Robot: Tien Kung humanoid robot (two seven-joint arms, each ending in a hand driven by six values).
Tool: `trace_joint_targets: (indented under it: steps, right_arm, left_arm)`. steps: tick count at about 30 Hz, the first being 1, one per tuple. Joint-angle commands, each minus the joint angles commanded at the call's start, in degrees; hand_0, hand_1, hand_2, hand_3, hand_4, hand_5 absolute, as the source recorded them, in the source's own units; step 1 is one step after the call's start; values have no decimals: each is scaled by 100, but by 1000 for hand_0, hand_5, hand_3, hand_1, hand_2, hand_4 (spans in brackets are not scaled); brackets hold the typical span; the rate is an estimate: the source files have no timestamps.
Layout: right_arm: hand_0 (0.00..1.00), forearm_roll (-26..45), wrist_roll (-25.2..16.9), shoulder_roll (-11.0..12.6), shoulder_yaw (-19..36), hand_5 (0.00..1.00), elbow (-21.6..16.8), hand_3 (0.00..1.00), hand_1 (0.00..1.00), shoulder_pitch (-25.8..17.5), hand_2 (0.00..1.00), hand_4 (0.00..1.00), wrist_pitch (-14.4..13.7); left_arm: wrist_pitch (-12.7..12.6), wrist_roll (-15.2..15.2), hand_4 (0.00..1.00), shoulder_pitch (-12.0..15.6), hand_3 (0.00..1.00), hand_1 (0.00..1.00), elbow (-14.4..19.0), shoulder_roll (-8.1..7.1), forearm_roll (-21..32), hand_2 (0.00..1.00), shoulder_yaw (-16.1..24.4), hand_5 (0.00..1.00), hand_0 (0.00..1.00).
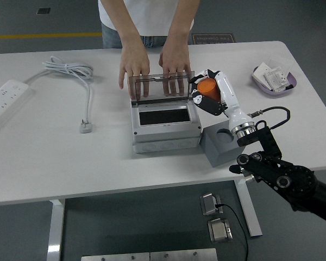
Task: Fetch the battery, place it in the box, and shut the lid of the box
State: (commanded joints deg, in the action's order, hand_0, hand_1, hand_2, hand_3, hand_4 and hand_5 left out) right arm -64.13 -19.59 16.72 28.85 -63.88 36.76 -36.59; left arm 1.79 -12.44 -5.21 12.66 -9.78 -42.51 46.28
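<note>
While the right hand [209, 95] is raised beside the upper right corner of the box [164, 122], we see its fingers curled round the orange battery [208, 87], which hangs in the air clear of the grey holder block [223, 143]; the block's round socket lies bare. The battery is a short, stiff cylinder with a smooth skin, and we judge it moderately heavy for its bulk and liable to slip or twist in a loose grip. We would therefore keep hold across its middle, fingers on one flank and thumb on the other, leaving the lower end free to enter the box first. The dark opening in the box's top is a narrow rectangle, so the cylinder may need turning to fit. The clear lid [161, 86] stands upright at the far edge, steadied by a person's two hands [176, 60] that rest on it. The left arm is not visible.
</note>
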Motion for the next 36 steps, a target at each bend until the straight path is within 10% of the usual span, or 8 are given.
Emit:
trace_joint_targets:
  steps: [20,36]
  right_arm:
    - [137,-2543,2759,-724,-1446,2,1154,258,250,1223,255,2,926]
    - [138,-2290,2947,-1047,-1866,2,1610,263,251,1512,258,2,1092]
  left_arm:
    - [14,-185,628,96,600,640,48,-82,-388,595,325,140,569]
    - [43,-488,626,250,599,639,132,-161,-1122,594,899,144,571]
